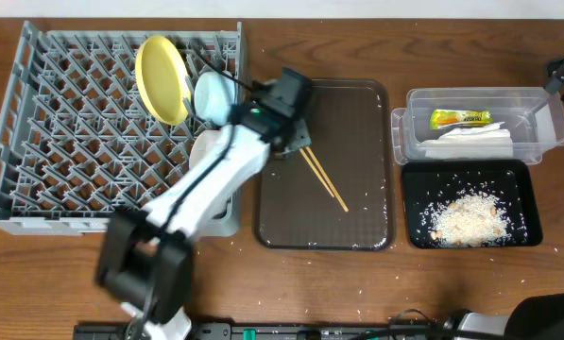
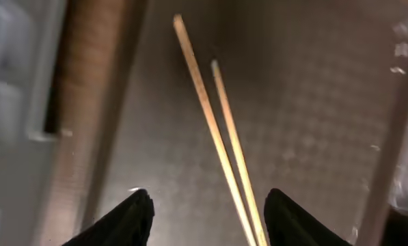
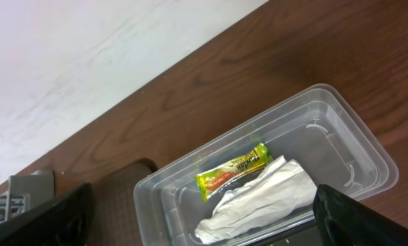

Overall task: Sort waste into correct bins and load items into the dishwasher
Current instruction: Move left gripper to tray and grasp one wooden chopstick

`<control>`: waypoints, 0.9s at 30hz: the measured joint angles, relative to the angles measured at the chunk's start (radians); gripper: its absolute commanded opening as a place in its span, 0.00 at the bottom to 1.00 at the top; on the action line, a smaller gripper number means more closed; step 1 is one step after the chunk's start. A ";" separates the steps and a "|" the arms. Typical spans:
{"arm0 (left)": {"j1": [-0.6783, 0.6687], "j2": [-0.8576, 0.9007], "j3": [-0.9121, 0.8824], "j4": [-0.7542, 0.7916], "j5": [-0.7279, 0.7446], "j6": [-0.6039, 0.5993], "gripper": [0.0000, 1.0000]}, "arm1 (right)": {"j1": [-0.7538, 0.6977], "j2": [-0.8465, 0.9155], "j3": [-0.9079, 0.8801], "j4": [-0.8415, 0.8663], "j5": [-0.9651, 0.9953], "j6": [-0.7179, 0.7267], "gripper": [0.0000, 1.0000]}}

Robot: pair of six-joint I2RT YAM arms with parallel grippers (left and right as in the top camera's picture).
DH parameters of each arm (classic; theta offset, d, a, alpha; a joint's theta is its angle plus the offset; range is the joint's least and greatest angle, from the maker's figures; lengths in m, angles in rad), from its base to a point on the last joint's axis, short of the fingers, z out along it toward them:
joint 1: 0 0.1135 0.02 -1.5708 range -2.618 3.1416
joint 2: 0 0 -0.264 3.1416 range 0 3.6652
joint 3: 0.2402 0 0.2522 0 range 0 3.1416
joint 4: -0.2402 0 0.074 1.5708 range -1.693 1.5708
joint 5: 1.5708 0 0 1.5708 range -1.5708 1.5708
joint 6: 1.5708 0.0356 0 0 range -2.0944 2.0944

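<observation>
Left gripper (image 2: 207, 208) is hovering, fingers spread and holding nothing, over the chopsticks (image 2: 208, 113) lying mid-frame on the brown tray (image 2: 313, 102). They're looking light, thin, stiff and roll-prone, so pinching both together near the middle seems best.

Overhead view: bright, even light, soft shadows. Left wrist view: dim, chopsticks (image 2: 215, 131) blurred. Right wrist view: sharp, evenly lit.

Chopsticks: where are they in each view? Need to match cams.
Overhead: chopsticks lie diagonally on the dark brown tray, centre.
Left wrist: centre, running up from between the left gripper's open jaws.
Right wrist: not in it.
Shared landmark: that tray, under them in both.
</observation>
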 measured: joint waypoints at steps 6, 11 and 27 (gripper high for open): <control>-0.006 0.148 -0.005 0.070 0.000 -0.128 0.40 | 0.000 0.000 0.000 0.000 0.000 0.000 0.99; -0.006 0.217 -0.005 0.123 0.000 -0.182 0.37 | 0.000 0.000 0.000 0.000 0.000 0.000 0.99; -0.006 0.264 -0.005 0.159 0.000 -0.237 0.37 | 0.000 0.000 0.000 0.000 0.000 0.000 0.99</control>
